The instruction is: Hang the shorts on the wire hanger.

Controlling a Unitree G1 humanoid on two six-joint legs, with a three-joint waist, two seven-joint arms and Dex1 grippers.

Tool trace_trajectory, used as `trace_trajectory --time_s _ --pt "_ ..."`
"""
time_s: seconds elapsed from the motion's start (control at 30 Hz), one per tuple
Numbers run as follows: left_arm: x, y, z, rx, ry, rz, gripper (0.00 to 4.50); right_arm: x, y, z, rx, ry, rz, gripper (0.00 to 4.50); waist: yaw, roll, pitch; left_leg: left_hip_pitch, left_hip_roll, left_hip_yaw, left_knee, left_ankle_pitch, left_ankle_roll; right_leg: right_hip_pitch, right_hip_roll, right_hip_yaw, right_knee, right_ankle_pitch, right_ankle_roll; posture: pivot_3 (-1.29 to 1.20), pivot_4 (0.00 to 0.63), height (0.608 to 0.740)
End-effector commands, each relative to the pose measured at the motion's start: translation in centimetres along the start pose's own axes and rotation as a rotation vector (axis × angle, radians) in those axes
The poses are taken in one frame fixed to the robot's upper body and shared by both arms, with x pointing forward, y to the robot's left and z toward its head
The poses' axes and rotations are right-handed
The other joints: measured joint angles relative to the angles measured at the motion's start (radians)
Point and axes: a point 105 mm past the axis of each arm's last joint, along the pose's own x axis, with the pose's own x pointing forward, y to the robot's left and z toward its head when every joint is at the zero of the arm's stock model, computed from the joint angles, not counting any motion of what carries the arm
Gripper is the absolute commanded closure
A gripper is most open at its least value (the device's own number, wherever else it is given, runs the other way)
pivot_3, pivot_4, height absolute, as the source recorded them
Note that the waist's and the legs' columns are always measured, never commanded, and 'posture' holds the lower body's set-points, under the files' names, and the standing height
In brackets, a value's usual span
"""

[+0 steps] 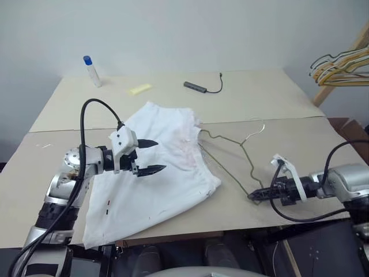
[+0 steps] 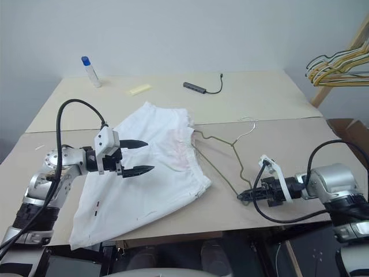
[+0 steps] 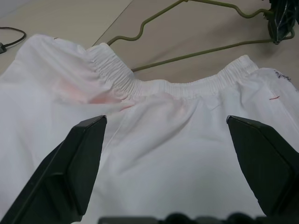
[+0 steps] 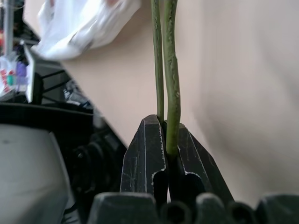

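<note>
The shorts [image 1: 158, 167] lie spread flat on the table [image 1: 300, 144], toward its front left part, one leg hem hanging just over the front edge. The gathered waistband faces the table's middle, with a faint pink tint beside it.

The wire hanger [image 1: 233, 151] lies flat on the table just right of the shorts. Its hook points toward the far right, and one shoulder end touches or slips under the waistband; which of the two cannot be told. Its long axis runs from the waistband toward the front right edge.

The right pincer [image 1: 258, 195] is pressed together on the hanger's near corner, close to the front right edge. The right wrist view shows two strands of wire pinched between the black fingers [image 4: 145, 154].

The left pincer [image 1: 151, 156] hovers over the shorts with its fingers spread wide and holds nothing. It points across the cloth toward the waistband, which lies directly ahead of it in the left wrist view, with the hanger just beyond.

Judgement: the hanger is secured, the shorts are not yet gripped. The left arm is the nearer to the waistband. The hanger end is already in past the waistband edge.

At the table's far edge stand a bottle [image 1: 92, 71], a yellow slip [image 1: 140, 89] and a cable adapter [image 1: 199, 87].
</note>
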Motion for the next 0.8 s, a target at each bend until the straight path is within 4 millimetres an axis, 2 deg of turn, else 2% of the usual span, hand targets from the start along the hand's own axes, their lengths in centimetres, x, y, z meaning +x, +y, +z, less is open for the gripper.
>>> trace_trajectory --time_s 0.03,0.13,0.23,0.3,0.43,0.57,0.8 --pt "0.0 0.1 0.9 0.046 -0.022 0.008 0.03 -0.9 0.0 0.8 -0.033 -0.019 -0.019 4.50 0.003 0.000 0.000 0.000 0.000 0.000 0.000 0.000 0.000 0.000 0.000 0.000 0.000 0.000 0.000 -0.09 0.000 0.740" --pt "0.0 0.1 0.8 0.044 -0.020 0.011 0.03 -1.0 0.5 0.5 -0.065 0.014 0.002 4.50 0.005 0.000 0.000 0.000 0.000 0.000 0.000 0.000 0.000 0.000 -0.001 0.000 0.000 0.000 0.000 -0.09 0.000 0.740" --pt "0.1 0.0 0.7 0.042 -0.019 0.011 0.03 -1.1 2.0 -0.1 -0.118 0.074 0.084 4.50 0.005 0.000 0.000 0.001 0.000 0.000 0.000 0.000 0.000 0.000 0.000 0.000 0.001 0.000 0.000 -0.10 0.000 0.740" --pt "0.3 0.1 0.7 0.041 -0.019 0.009 0.03 -0.9 2.1 0.1 -0.114 0.088 0.100 4.50 0.004 0.000 0.000 0.001 0.000 0.000 0.000 0.000 0.000 0.000 0.000 0.000 0.001 0.000 0.000 -0.10 0.000 0.740" --pt "0.7 0.1 0.7 0.048 -0.019 0.004 0.03 -0.4 1.2 2.4 -0.065 0.093 0.087 4.50 -0.014 0.000 0.000 0.003 0.000 0.001 0.000 0.000 0.000 0.001 0.000 0.001 0.001 0.000 0.000 -0.10 0.000 0.740" --pt "0.8 0.2 0.5 0.060 -0.008 0.013 0.03 0.2 -0.1 3.6 -0.055 0.132 0.035 4.50 -0.013 0.001 0.000 0.003 0.000 0.000 0.000 0.000 0.000 0.001 0.001 0.000 0.002 0.000 -0.001 -0.09 0.000 0.740" --pt "0.7 -0.2 -0.2 0.064 0.014 0.028 0.03 0.2 -0.9 3.3 -0.117 0.224 0.004 4.50 -0.003 0.001 0.000 0.000 -0.001 -0.001 0.000 0.000 0.000 0.000 -0.001 0.000 0.002 0.000 -0.001 -0.07 0.000 0.740"
